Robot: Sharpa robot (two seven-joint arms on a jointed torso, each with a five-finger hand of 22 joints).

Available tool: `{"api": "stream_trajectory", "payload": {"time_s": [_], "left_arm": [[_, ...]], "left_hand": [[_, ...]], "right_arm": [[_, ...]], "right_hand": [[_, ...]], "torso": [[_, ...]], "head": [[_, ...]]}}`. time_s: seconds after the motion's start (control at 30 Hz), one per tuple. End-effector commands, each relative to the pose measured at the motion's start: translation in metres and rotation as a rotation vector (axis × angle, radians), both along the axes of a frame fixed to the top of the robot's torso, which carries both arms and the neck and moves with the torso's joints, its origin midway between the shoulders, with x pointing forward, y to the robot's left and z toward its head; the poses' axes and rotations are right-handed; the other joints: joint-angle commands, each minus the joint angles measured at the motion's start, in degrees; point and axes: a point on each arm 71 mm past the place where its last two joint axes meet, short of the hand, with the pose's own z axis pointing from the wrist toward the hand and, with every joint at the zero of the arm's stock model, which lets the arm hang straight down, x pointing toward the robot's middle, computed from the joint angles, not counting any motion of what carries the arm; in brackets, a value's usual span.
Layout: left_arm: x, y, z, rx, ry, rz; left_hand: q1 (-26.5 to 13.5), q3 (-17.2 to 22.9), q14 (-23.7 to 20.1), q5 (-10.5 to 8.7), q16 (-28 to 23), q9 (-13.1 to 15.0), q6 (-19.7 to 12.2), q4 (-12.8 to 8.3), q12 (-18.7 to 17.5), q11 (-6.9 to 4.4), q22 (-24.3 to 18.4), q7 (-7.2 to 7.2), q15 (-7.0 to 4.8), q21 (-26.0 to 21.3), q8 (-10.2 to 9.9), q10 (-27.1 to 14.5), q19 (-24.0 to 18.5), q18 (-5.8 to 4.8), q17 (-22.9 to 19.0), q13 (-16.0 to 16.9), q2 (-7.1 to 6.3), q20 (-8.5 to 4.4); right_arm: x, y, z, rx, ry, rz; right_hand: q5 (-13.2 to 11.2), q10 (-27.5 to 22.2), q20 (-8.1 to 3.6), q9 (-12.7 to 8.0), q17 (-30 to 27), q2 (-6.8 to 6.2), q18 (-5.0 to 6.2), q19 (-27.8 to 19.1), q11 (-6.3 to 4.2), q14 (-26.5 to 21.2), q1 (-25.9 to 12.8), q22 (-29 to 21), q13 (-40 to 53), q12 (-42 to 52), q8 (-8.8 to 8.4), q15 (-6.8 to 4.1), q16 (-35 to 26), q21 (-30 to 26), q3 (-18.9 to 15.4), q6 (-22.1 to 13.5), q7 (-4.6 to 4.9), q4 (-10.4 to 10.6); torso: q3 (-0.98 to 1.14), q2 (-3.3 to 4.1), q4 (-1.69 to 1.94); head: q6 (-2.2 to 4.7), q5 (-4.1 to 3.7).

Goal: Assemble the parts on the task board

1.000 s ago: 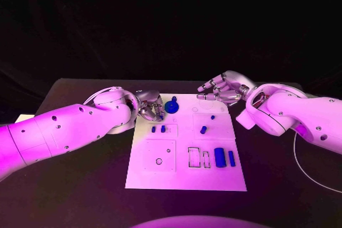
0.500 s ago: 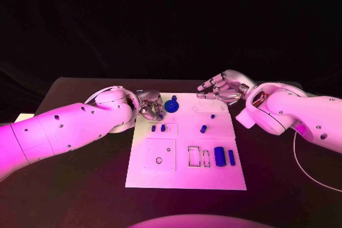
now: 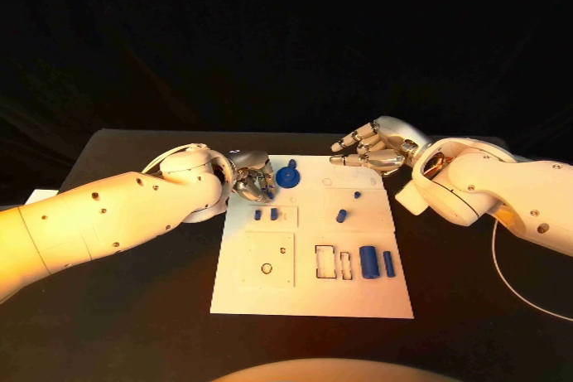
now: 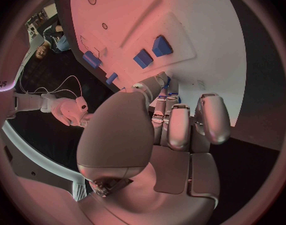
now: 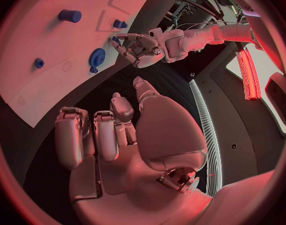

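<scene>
My left hand (image 3: 251,183) hovers, fingers curled, grasping a small blue part, beside the blue gear (image 3: 288,178) at the task board's (image 3: 313,299) 11 o'clock. It looks light, stiff, slick; I'd pinch its rim. My right hand (image 3: 373,150) hangs released.

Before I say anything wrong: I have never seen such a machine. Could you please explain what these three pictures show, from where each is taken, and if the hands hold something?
It is a robot with two white arms ending in silver hands. One picture looks down from its head at a black table. The two round pictures come from cameras at each wrist, behind that hand. On the table lies a white task board carrying small blue parts, among them a blue gear and a blue cylinder. The left hand rests by the board's far left corner, beside the gear, fingers curled. The right hand hovers past the far edge, open. Only the left hand holds something, a small blue part.
</scene>
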Motion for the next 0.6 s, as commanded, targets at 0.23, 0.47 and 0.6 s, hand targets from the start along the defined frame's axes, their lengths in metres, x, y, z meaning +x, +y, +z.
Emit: {"api": "stream_trajectory", "payload": {"time_s": [0.23, 0.47, 0.6], "left_arm": [[-0.0005, 0.0015, -0.005, 0.022, 0.028, 0.004], [-0.0002, 0.0029, -0.0052, 0.023, 0.03, 0.01], [-0.0001, 0.0044, -0.0046, 0.019, 0.024, 0.015]], "left_hand": [[-2.8, 1.4, 1.1, -0.2, 0.3, -1.9, -7.5, -0.3, -1.6, 1.36, 0.3, 0.99, 1.25, -1.4, -2.8, -5.2, -0.7, -0.59, -0.7, -1.2, -1.7, 0.79], [-3.5, 1.7, 0.9, -0.24, 0.2, -1.8, -8.1, -0.6, -1.5, 1.98, -0.9, 1.31, 1.7, -3.5, -2.7, -7.7, -1.3, -0.21, -1.3, -1.3, -2.32, 1.26], [-3.6, 1.7, 0.9, -0.26, 0.1, -1.8, -8.4, -0.8, -1.5, 2.08, -1.1, 1.29, 1.79, -3.8, -2.7, -8.3, -1.4, -0.14, -1.5, -1.3, -2.59, 1.38]], "right_arm": [[-0.0004, 0.0007, -0.0005, -0.006, 0.001, 0.012], [0.0, -0.0008, -0.0007, -0.008, 0.001, 0.008], [0.0011, -0.0043, -0.0011, -0.013, 0.002, -0.001]], "right_hand": [[0.7, -0.4, 0.1, 0.1, 6.2, 0.65, 0.17, -0.5, -0.14, 4.0, 0.4, -0.2, -0.1, 0.3, 0.0, -0.01, -0.5, -0.4, -0.8, 0.3, -0.13, 0.1], [0.7, -0.4, 0.1, 0.1, 6.2, 0.65, 0.17, -0.5, -0.14, 4.0, 0.4, -0.2, -0.1, 0.3, 0.0, -0.01, -0.5, -0.4, -0.8, 0.3, -0.13, 0.1], [0.7, -0.6, 0.1, 0.1, 6.1, 0.64, 0.18, -0.5, -0.14, 4.0, 0.4, -0.3, -0.3, 0.2, -0.01, -0.01, -0.5, -0.4, -0.8, 0.2, -0.12, 0.1]], "torso": [[0.02, -0.01, -0.01], [0.02, -0.02, -0.01], [-0.01, -0.03, 0.0]], "head": [[0.02, -0.01], [-0.04, -0.02], [0.0, -0.06]]}}
